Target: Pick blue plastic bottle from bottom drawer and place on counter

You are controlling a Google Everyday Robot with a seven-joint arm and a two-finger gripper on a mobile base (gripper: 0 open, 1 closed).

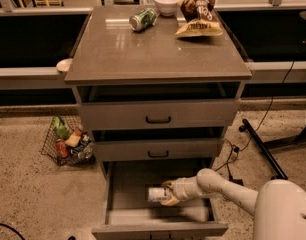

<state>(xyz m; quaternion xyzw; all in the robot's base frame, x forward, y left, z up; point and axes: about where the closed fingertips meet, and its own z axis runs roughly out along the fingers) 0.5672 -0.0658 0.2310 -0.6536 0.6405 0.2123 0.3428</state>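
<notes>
Right at the tip of your end effector [169, 194], the blue plastic bottle [155, 194] is held on its side above the floor of the bottom drawer [128, 186], which is pulled out. Your end effector is closed on the bottle. Just above it sit the two upper drawers [158, 115], both slightly open. Far above it, on the worktop [153, 54], rest a green can [143, 19], a white bowl [167, 3] and a chip bag [198, 13]. Up and to its left, a wire basket [68, 140] stands on the floor.
</notes>
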